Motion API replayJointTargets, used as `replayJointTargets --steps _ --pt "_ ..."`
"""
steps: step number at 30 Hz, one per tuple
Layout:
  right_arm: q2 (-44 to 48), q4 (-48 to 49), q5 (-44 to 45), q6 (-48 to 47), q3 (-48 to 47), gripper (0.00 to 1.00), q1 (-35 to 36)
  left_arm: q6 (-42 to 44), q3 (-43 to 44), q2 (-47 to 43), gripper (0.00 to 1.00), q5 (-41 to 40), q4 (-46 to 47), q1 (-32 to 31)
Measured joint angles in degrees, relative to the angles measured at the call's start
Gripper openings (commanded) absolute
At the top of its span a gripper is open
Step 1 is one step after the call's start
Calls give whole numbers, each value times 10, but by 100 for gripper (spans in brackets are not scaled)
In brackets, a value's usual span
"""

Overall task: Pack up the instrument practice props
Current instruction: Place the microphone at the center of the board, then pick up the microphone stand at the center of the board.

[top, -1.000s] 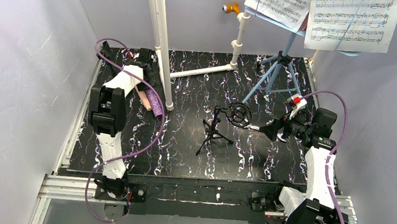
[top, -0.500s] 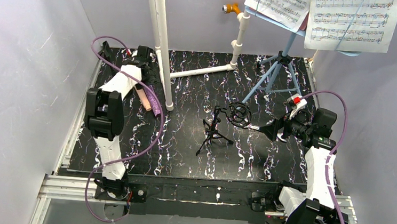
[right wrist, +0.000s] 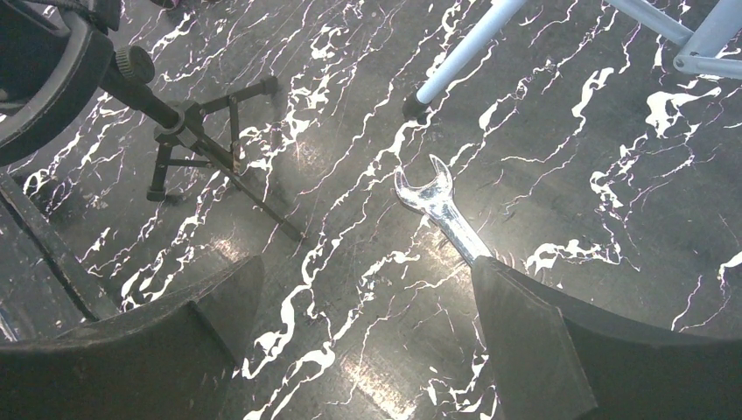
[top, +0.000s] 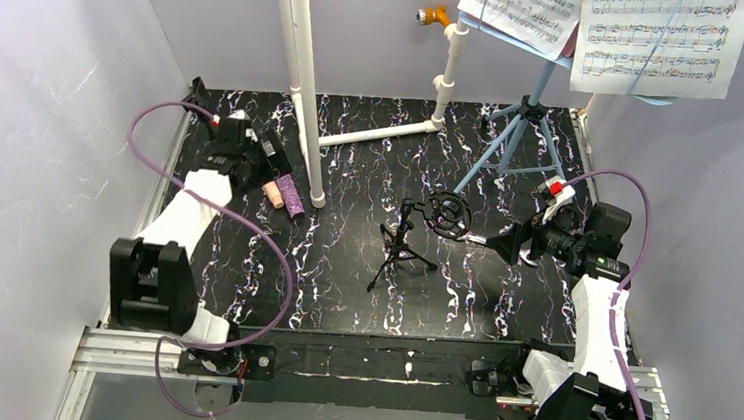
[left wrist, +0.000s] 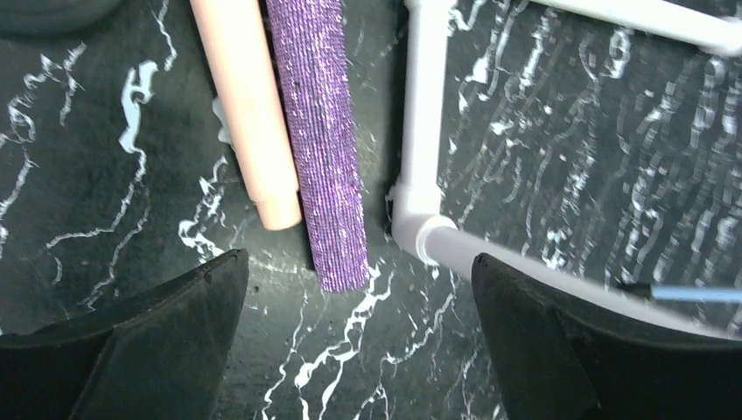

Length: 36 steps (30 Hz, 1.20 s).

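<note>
Light-blue perforated music rack [top: 527,110] with sheet-music pages [top: 662,42] is stood far right on the black marbled tabletop [top: 342,288], black mic tripod [top: 400,247] at centre. Purple glitter microphone [left wrist: 319,140] and peach microphone [left wrist: 249,105] are laid touching beside a white plastic pipe [left wrist: 420,131], below the released, empty left claw [left wrist: 357,262]; right claw [right wrist: 366,262] likewise released. Risk judged: pipe could be snagged, or one microphone rolled aside.

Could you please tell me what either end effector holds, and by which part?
Nothing is held. The left end effector is open above the peach microphone and purple glitter microphone; the right end effector is open above the silver wrench.
</note>
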State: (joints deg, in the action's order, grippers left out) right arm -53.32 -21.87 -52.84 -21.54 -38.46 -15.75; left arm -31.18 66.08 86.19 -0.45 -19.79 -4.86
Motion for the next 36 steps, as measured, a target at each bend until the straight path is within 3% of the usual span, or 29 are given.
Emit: replayJointTargets --steps 14,26,30,36 --pt "0 3 0 -1 1 98 0 -25 -303 -285 98 259 182 21" --pt "0 10 -1 -1 8 99 0 -38 -397 -437 98 393 222 8" --pt "0 11 -2 -1 8 98 0 -30 -422 -467 98 400 258 -42" --pt "0 11 -2 -1 8 98 0 8 -436 -456 98 345 312 -188"
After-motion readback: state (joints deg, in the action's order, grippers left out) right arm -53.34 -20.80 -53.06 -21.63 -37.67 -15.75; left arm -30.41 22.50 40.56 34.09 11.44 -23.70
